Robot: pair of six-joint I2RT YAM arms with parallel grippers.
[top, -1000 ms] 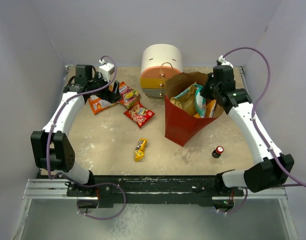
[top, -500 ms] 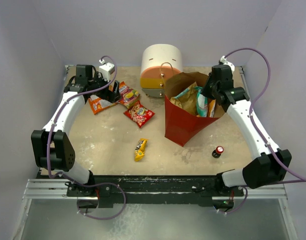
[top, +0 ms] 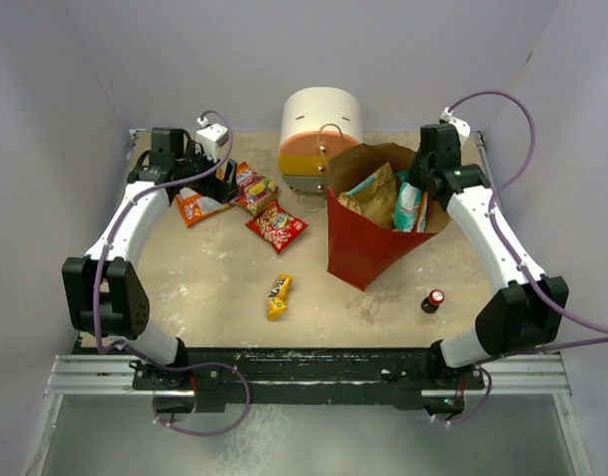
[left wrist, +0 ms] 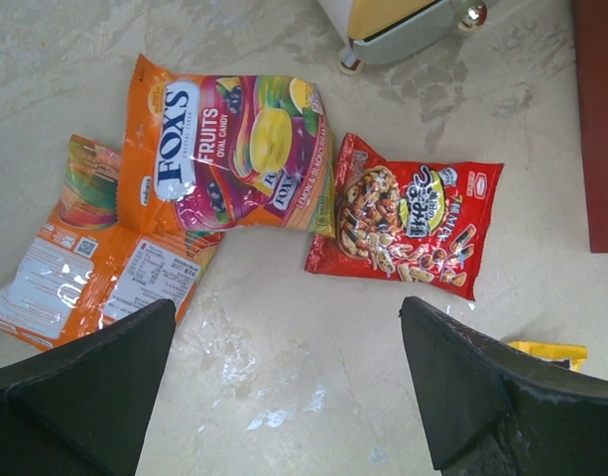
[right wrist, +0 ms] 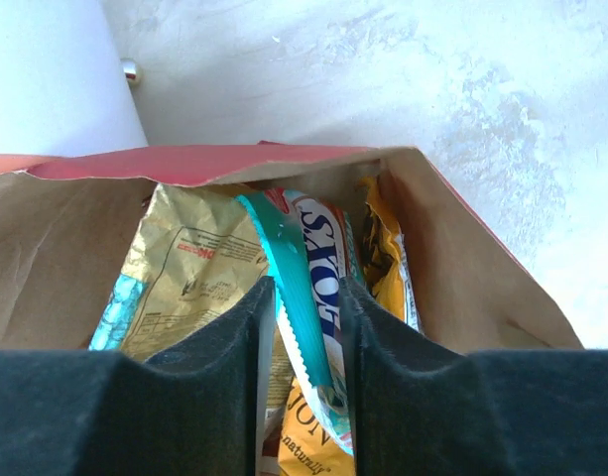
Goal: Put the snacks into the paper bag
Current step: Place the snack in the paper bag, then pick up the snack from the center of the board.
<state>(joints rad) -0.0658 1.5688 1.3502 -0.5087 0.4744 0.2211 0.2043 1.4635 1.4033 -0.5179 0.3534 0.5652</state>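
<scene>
Left gripper (left wrist: pixel 284 332) is hovering spread wide near the orange candy packet (left wrist: pixel 224 149) and red packet (left wrist: pixel 408 228) lying rear-left on the bench (top: pixel 204 283). Right gripper (right wrist: pixel 304 322) is releasing a teal packet (right wrist: pixel 284 253) in the mouth of the paper bag (top: pixel 361 253), right of centre.

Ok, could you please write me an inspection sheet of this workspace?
Surface: beige marbled tabletop, whitish smears.
Job's things: tall red-sided brown paper bag upright, packets inside; orange Fox's fruits packet, red snack packet, orange crinkly packet and yellow bar lie outside.
Clutter: small red-capped bottle; round white-orange-yellow drawer unit.
Hands: left hand open above the loose packets; right hand releasing teal Fox's candy packet in the bag mouth.
Cables: purple cables loop off both arms.
Surroundings: plain lilac walls.
</scene>
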